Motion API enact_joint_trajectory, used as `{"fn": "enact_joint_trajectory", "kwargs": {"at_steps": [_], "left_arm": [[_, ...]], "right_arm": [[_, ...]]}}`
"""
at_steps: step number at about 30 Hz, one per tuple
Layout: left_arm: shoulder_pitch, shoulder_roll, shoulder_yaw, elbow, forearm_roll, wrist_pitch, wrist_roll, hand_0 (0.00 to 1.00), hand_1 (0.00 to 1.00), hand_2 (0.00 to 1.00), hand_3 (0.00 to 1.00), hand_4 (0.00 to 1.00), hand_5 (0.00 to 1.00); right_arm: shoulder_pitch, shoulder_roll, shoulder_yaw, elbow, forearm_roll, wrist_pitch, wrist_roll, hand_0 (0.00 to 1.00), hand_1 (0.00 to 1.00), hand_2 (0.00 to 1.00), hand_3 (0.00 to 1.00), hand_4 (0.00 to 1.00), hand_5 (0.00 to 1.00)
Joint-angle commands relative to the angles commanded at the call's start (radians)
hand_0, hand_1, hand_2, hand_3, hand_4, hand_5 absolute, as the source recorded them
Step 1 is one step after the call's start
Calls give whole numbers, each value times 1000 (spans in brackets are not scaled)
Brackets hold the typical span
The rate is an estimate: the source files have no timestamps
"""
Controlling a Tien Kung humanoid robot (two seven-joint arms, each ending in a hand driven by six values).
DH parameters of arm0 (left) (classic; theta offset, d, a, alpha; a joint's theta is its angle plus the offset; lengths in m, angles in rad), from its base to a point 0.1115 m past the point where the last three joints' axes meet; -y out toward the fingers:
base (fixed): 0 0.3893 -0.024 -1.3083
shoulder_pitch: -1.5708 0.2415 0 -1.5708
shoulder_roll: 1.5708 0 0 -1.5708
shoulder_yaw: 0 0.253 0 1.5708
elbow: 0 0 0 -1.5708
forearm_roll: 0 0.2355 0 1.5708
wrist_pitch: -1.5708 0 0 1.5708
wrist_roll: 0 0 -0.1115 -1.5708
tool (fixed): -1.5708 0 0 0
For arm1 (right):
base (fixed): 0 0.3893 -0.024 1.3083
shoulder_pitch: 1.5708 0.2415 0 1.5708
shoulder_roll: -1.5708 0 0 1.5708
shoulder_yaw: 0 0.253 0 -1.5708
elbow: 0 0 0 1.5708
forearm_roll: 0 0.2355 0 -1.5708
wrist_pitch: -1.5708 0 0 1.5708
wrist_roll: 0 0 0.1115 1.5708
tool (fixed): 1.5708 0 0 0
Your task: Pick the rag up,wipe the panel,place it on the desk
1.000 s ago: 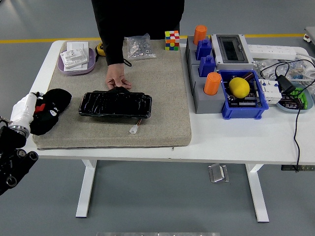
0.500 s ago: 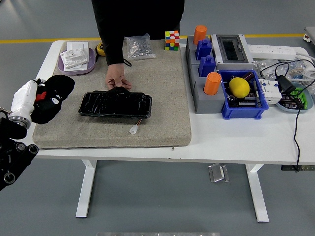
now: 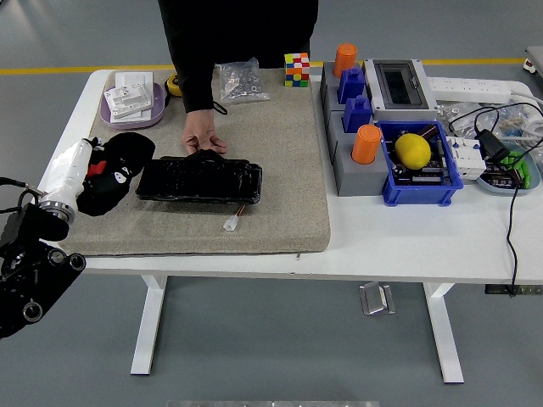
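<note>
Left robot hand (image 3: 95,170), entering from the left, is clamped on a black rag (image 3: 119,172) at the black panel's (image 3: 199,180) left end. A person's hand (image 3: 202,136) steadies the panel's far edge; a hard wipe could strike it or shove the panel along the mat (image 3: 280,170).

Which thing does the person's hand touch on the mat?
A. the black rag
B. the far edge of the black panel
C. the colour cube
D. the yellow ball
B: the person's hand rests on the far edge of the black panel, steadying it.
</note>
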Motion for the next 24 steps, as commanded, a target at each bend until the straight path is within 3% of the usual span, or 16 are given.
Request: {"fn": "enact_joint_trajectory", "kwargs": {"at_steps": [24], "left_arm": [[-93, -33, 192, -9, -26, -4, 8, 226, 132, 431, 368, 380, 2]], "right_arm": [[6, -13, -10, 0, 6, 1, 1, 775, 731, 733, 612, 909, 593]]}}
